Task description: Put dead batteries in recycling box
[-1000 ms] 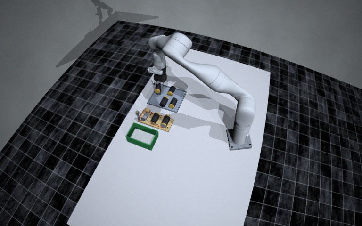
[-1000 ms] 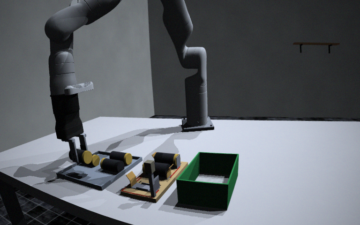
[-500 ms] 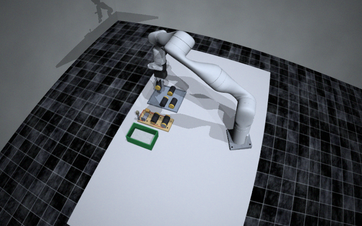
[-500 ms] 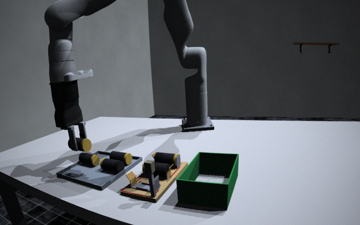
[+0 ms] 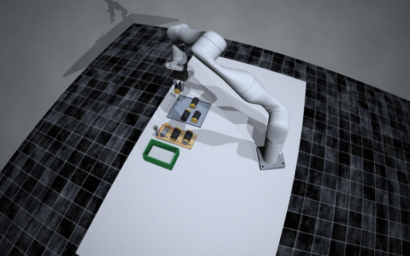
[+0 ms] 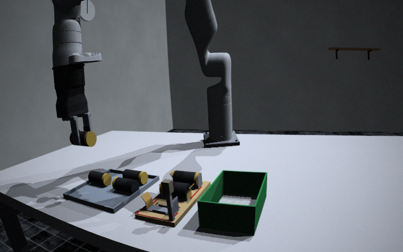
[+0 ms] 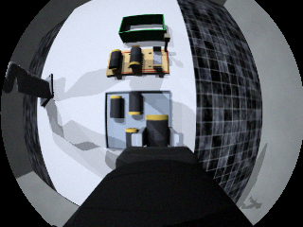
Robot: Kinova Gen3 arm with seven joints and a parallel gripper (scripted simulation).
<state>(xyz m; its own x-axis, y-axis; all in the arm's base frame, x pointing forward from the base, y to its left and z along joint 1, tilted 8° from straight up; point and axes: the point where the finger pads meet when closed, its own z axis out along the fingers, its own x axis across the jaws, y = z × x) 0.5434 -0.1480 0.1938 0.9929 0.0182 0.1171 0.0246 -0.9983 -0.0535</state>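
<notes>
Only the exterior view shows the wall shelf [image 6: 354, 48].

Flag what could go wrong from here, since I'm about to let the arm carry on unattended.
The battery held by the gripper hangs high and might drop if it slips. Lowered into the vacant holder bay, it could knock the bulb post or miss the spring contact's lip.
</notes>
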